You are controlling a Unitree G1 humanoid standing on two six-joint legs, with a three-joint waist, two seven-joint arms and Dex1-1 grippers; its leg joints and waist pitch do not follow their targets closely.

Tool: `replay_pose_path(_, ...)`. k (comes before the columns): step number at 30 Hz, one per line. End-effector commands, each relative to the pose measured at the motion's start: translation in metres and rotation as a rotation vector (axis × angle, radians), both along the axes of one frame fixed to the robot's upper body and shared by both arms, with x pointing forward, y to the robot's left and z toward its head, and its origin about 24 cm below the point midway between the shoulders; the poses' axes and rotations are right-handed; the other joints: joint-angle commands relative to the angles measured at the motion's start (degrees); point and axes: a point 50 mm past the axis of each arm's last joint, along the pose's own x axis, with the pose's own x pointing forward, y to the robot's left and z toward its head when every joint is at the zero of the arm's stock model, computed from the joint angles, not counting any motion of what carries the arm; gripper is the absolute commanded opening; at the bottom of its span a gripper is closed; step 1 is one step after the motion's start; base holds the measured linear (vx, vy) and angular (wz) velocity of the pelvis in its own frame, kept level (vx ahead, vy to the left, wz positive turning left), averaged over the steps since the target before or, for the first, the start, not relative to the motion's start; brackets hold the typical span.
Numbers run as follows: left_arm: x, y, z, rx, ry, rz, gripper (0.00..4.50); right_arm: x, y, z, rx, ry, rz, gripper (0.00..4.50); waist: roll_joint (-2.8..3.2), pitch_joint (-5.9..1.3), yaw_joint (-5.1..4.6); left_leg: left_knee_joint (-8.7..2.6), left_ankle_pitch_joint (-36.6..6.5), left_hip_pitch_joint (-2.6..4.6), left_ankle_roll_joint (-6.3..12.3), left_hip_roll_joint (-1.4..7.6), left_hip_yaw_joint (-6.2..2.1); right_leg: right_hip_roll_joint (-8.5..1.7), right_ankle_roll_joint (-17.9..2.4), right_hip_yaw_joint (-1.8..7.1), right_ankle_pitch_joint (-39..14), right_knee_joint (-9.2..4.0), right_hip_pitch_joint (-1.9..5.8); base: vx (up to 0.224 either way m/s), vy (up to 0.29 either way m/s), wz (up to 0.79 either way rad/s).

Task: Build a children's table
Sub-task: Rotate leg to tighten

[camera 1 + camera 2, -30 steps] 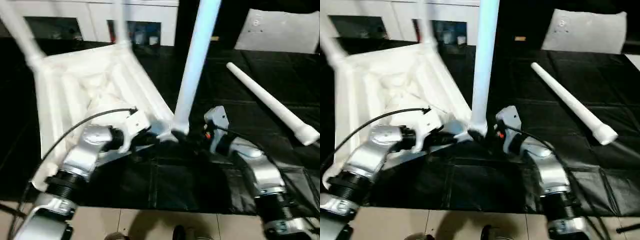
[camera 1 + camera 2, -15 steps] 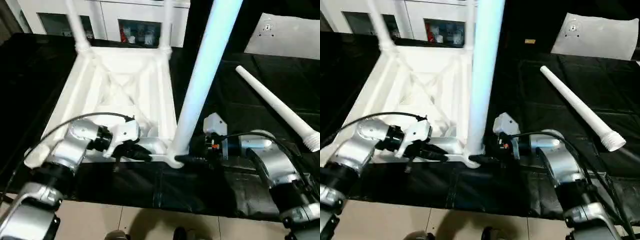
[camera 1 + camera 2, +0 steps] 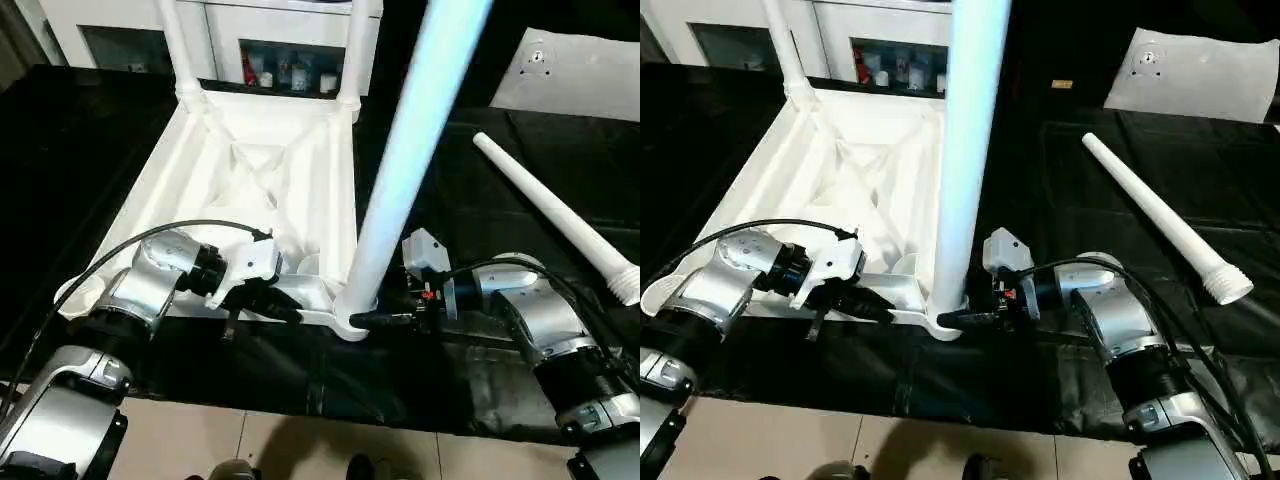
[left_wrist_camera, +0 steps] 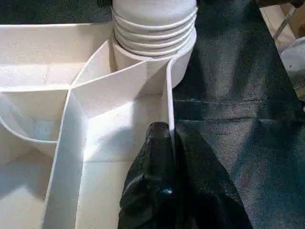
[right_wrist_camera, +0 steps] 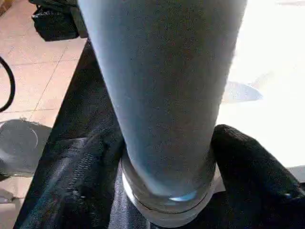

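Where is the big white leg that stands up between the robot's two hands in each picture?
Left eye view: standing leg, centre right, rising from the tabletop's near corner.
Right eye view: same leg, centre.
Left wrist view: its ribbed base in the socket.
Right wrist view: close up.
Shared landmark: that corner socket.

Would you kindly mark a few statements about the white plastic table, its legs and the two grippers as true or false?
1. The white ribbed plastic tabletop lies underside up. True.
2. All four tapered white tube legs are fitted. False: one loose leg lies on the black mat.
3. The left gripper pinches the tabletop's rim. True.
4. The right gripper holds the loose leg. False: its fingers flank the base of the upright near leg.
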Motion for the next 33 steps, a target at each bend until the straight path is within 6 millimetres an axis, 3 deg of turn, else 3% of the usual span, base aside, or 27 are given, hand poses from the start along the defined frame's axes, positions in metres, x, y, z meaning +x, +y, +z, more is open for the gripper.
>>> replay_pose_path(1, -0.004, -0.002, -0.007, 0.058, 0.031, -0.054, 0.0, -0.002, 0.002, -0.001, 0.002, 0.001, 0.03, 2.71, -0.45, -4.14, -0.08, -3.19, -2.0, -0.62, 6.49, 2.3, 0.01, -4.32, -11.2, 3.77, -13.3, -2.87, 4.14, 0.0, 0.0, 0.0)
replay_pose_path(5, -0.002, -0.004, -0.009, 0.034, 0.021, -0.003, 0.0, -0.007, 0.005, -0.006, 0.028, 0.035, 0.021, 2.51, -0.24, -4.13, 0.09, -3.21, -2.4, -0.53, 6.38, 2.4, 0.0, -4.28, -11.5, 3.76, -12.9, -2.91, 4.11, 0.0, 0.0, 0.0)
replay_pose_path(8, 0.001, -0.012, -0.014, 0.01, -0.003, 0.137, 0.0, -0.011, 0.012, -0.012, 0.108, 0.095, -0.085, 2.37, -0.07, -3.91, 0.53, -3.36, -3.2, -0.34, 5.93, 2.66, -0.07, -4.43, -11.4, 3.8, -13.9, -3.09, 3.92, 0.0, 0.0, 0.0)
replay_pose_path(10, 0.003, -0.019, -0.016, -0.019, -0.013, 0.226, 0.0, -0.013, 0.018, -0.017, 0.146, 0.109, -0.163, 2.28, -0.18, -3.76, 0.4, -3.57, -4.9, -0.37, 4.88, 2.58, -0.12, -4.51, -10.4, 3.75, -17.5, -3.57, 3.99, 0.0, 0.0, 0.0)
replay_pose_path(13, 0.006, -0.04, -0.017, -0.083, -0.023, 0.373, 0.0, -0.013, 0.032, -0.03, 0.152, 0.102, -0.322, 2.16, -0.31, -2.91, -0.17, -3.88, -9.7, 0.07, 2.61, 2.19, -0.28, -4.64, -6.6, 3.46, -29.2, -5.17, 3.53, -0.017, 0.003, -0.01)
replay_pose_path(14, 0.007, -0.053, -0.017, -0.118, -0.016, 0.437, 0.0, -0.013, 0.041, -0.036, 0.156, 0.109, -0.393, 2.16, -0.24, -2.28, -0.68, -3.91, -12.8, 0.51, 1.5, 1.93, -0.42, -4.56, -4.1, 2.92, -36.5, -6.2, 3.08, -0.05, 0.008, -0.02)
replay_pose_path(15, 0.007, -0.059, -0.016, -0.138, -0.007, 0.468, 0.0, -0.013, 0.045, -0.039, 0.163, 0.12, -0.427, 2.12, -0.48, -1.88, -1.4, -3.52, -16.0, 1.17, 0.89, 1.18, -0.68, -4.46, -0.7, 1.8, -43.7, -7.89, 2.72, -0.06, 0.02, -0.05)
replay_pose_path(16, 0.008, -0.072, -0.015, -0.167, -0.012, 0.514, 0.0, -0.011, 0.055, -0.042, 0.18, 0.139, -0.507, 2.1, -0.33, -1.93, -1.8, -3.32, -17.1, 1.49, 0.75, 1.06, -0.89, -4.61, 0.5, 1.35, -45.6, -8.39, 2.69, -0.051, 0.038, -0.06)
replay_pose_path(17, 0.008, -0.076, -0.015, -0.173, -0.014, 0.527, 0.0, -0.01, 0.058, -0.042, 0.188, 0.146, -0.531, 2.08, -0.14, -2.05, -2.68, -3.3, -18.3, 1.27, 0.9, 1.11, -1.19, -4.54, 1.7, 0.54, -45.6, -8.94, 2.97, -0.051, 0.038, -0.06)
replay_pose_path(18, 0.008, -0.086, -0.014, -0.184, -0.019, 0.556, 0.0, -0.009, 0.067, -0.043, 0.204, 0.164, -0.585, 2.08, 0.09, -2.41, -3.53, -3.62, -18.9, 0.94, 1.37, 1.44, -1.52, -4.59, 1.9, 0.03, -42.5, -9.09, 3.68, -0.039, 0.051, -0.09)
replay_pose_path(19, 0.009, -0.09, -0.013, -0.191, -0.022, 0.571, 0.0, -0.008, 0.071, -0.043, 0.208, 0.17, -0.609, 2.07, 0.5, -2.3, -4.15, -4.18, -20.8, 0.63, 1.73, 1.98, -2.0, -4.44, 1.8, -0.64, -39.9, -9.17, 4.15, -0.038, 0.052, -0.07)
replay_pose_path(20, 0.01, -0.102, -0.011, -0.216, -0.026, 0.628, 0.0, -0.005, 0.083, -0.043, 0.215, 0.184, -0.686, 2.06, 1.02, -2.02, -4.38, -4.36, -23.2, 1.22, 1.95, 2.28, -2.16, -4.34, 1.7, -1.19, -39.4, -9.74, 3.98, -0.038, 0.052, -0.07)
replay_pose_path(21, 0.011, -0.105, -0.01, -0.221, -0.029, 0.643, 0.0, -0.005, 0.086, -0.043, 0.217, 0.187, -0.7, 2.06, 1.3, -1.6, -5.64, -4.78, -28.9, 1.88, 1.86, 2.98, -2.7, -3.99, 1.7, -2.67, -37.1, -10.08, 4.06, -0.036, 0.052, -0.01)
replay_pose_path(22, 0.014, -0.115, -0.008, -0.24, -0.048, 0.7, 0.0, -0.003, 0.098, -0.042, 0.216, 0.195, -0.753, 2.06, 1.76, -1.61, -5.82, -5.18, -31.7, 1.88, 1.61, 3.52, -3.08, -3.94, 1.7, -2.97, -35.4, -9.61, 4.69, -0.053, 0.046, 0.04)
replay_pose_path(23, 0.015, -0.119, -0.006, -0.244, -0.053, 0.726, 0.0, -0.001, 0.104, -0.041, 0.206, 0.189, -0.78, 2.06, 2.58, -0.63, -5.29, -10.91, -44.1, -1.73, 0.51, 7.63, -4.24, -2.92, -0.1, -1.01, -22.7, 0.28, 8.04, -0.053, 0.046, 0.04)
replay_pose_path(24, 0.015, -0.119, -0.006, -0.244, -0.053, 0.726, 0.0, -0.001, 0.104, -0.041, 0.206, 0.189, -0.78, 2.06, 3.03, -0.63, -3.38, -12.19, -47.1, -3.12, 0.02, 7.91, -3.06, -2.45, -1.5, 0.22, -15.4, 4.83, 8.39, -0.087, 0.011, 0.14)
replay_pose_path(25, 0.015, -0.123, -0.005, -0.249, -0.058, 0.753, 0.0, 0.0, 0.11, -0.039, 0.199, 0.176, -0.795, 2.06, 1.6, -0.65, -2.19, -12.13, -46.4, 0.54, 0.35, 6.26, 0.32, -1.73, -1.8, 2.68, -14.1, 5.16, 4.38, 0.02, -0.064, 0.31)
replay_pose_path(26, 0.016, -0.127, -0.003, -0.246, -0.074, 0.767, 0.0, 0.003, 0.114, -0.037, 0.201, 0.166, -0.825, 2.06, -1.5, -1.51, -4.0, -6.66, -39.5, 3.18, 0.36, 3.19, -0.19, -2.91, 0.8, 4.99, -27.9, -0.18, 2.16, 0.02, -0.064, 0.31)
replay_pose_path(27, 0.016, -0.129, -0.001, -0.236, -0.093, 0.779, 0.0, 0.006, 0.117, -0.033, 0.225, 0.167, -0.855, 2.06, -2.7, -1.33, -3.11, 2.94, -19.0, 5.64, 1.47, -2.1, 1.08, -5.42, 5.6, 4.48, -61.4, -9.57, -2.62, 0.073, -0.122, 0.1)
replay_pose_path(28, 0.016, -0.129, -0.001, -0.236, -0.093, 0.779, 0.0, 0.006, 0.117, -0.033, 0.225, 0.167, -0.855, 2.06, -2.14, -2.18, -2.3, 0.78, -5.8, -0.76, 2.97, -1.03, -1.63, -9.14, 4.6, 7.21, -60.6, -7.51, 4.13, 0.09, -0.042, -0.34)
replay_pose_path(29, 0.016, -0.129, -0.001, -0.235, -0.094, 0.778, 0.0, 0.006, 0.116, -0.033, 0.228, 0.168, -0.856, 2.39, -1.81, -2.39, -1.7, -1.06, -2.8, -2.15, 2.46, -0.63, -2.01, -7.98, 4.4, 6.36, -54.7, -6.28, 5.1, 0.09, -0.042, -0.34)
replay_pose_path(30, 0.016, -0.125, -0.002, -0.214, -0.111, 0.776, 0.0, 0.007, 0.113, -0.03, 0.261, 0.176, -0.872, 2.58, -0.77, -2.75, -1.59, -3.86, -3.6, -1.7, 1.64, 0.54, -2.57, -5.06, 2.2, 5.57, -40.9, -4.76, 3.86, 0.122, 0.012, -0.28)
replay_pose_path(31, 0.016, -0.12, -0.004, -0.201, -0.118, 0.773, 0.0, 0.008, 0.109, -0.03, 0.27, 0.175, -0.876, 2.58, -0.51, -2.97, -2.09, -3.87, -5.9, -0.9, 2.35, 0.91, -2.27, -3.67, -1.4, 5.66, -28.0, -3.58, 3.07, 0.06, -0.028, 0.06)
replay_pose_path(32, 0.016, -0.113, -0.006, -0.189, -0.123, 0.767, 0.0, 0.007, 0.103, -0.031, 0.271, 0.169, -0.886, 2.74, -0.31, -3.38, -2.35, -3.72, -5.9, -0.87, 3.34, 1.12, -1.99, -3.53, -4.9, 6.04, -19.4, -2.81, 3.3, 0.06, -0.028, 0.06)
replay_pose_path(33, 0.016, -0.11, -0.007, -0.185, -0.123, 0.765, 0.0, 0.007, 0.101, -0.031, 0.272, 0.165, -0.888, 2.81, -0.31, -3.38, -2.35, -3.72, -5.9, -0.87, 3.34, 1.12, -1.99, -3.53, -4.9, 6.04, -19.4, -2.81, 3.3, 0.056, -0.015, 0.02)
